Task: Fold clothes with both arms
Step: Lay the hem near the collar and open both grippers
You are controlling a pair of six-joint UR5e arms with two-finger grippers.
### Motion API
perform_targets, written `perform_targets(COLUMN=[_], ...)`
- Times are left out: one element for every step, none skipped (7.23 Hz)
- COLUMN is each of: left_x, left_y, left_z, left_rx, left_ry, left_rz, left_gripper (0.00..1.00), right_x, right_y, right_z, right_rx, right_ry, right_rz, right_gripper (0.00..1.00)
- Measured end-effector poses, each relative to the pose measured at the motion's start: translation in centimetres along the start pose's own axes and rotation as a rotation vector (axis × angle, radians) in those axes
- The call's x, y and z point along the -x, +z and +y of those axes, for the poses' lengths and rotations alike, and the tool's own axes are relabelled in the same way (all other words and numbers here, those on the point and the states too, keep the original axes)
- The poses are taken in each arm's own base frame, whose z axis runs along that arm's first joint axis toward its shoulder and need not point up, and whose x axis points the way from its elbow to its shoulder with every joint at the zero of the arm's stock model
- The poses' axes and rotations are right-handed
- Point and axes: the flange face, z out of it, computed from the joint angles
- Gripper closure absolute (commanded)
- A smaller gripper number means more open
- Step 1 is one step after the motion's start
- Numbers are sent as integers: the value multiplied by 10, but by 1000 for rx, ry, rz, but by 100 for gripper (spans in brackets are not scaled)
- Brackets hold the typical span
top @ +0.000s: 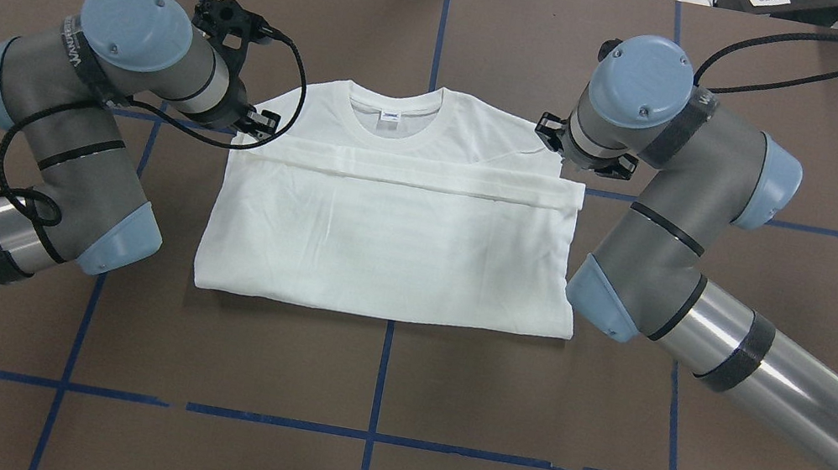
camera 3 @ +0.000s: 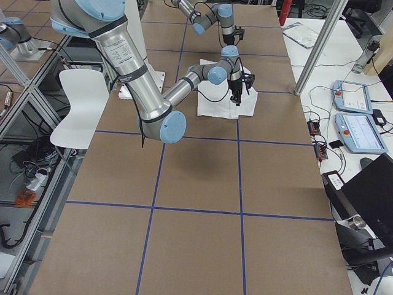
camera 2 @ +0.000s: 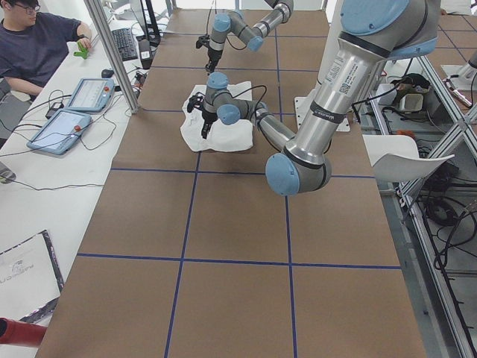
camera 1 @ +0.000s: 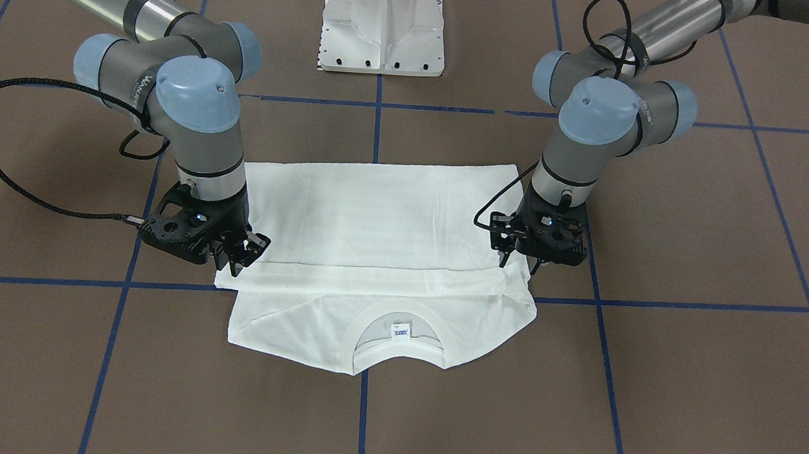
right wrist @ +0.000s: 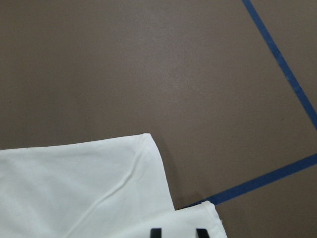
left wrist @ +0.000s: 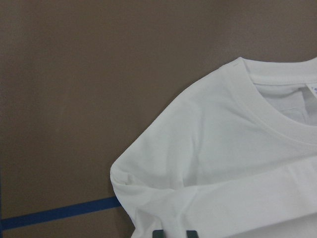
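The white T-shirt (camera 1: 377,211) lies flat on the brown table, its lower half folded up so the hem (top: 404,171) runs straight across just below the ribbed collar (top: 393,107) and neck label (camera 1: 399,331). My left gripper (camera 1: 519,263) is low over the hem's corner by one shoulder. Its fingertips (left wrist: 157,233) stand slightly apart with cloth lying under them, so it is open. At the opposite hem corner my right gripper (camera 1: 240,258) is also open, and its fingertips (right wrist: 156,232) rest apart over the corner's edge. Small blue print shows on the neck label.
The white pedestal base (camera 1: 383,26) stands at the robot's side of the table. Blue tape lines (top: 383,365) grid the brown surface. A seated person (camera 2: 37,45) and tablets (camera 2: 74,112) are at a side desk. A white chair (camera 3: 80,104) stands beside the table.
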Motion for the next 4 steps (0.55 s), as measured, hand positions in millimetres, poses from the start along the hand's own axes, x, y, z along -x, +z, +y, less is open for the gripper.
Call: perform_targets(left_x=[0, -4, -12, -17], left_y=[-1, 5, 19, 34], left_z=[3, 11, 27, 41], left_rx=[1, 12, 28, 39], left_ry=[0, 5, 17, 30], left_rz=[2, 0, -12, -32], left_gripper=[0, 0, 0, 0], right_x=[0, 0, 0, 0], right_y=[-2, -3, -3, -5], right_z=[1, 1, 1, 1], right_rx=[13, 19, 20, 20], right_ry=[-1, -1, -1, -1], right_rz=[-7, -10, -11, -15], right_gripper=[0, 0, 0, 0])
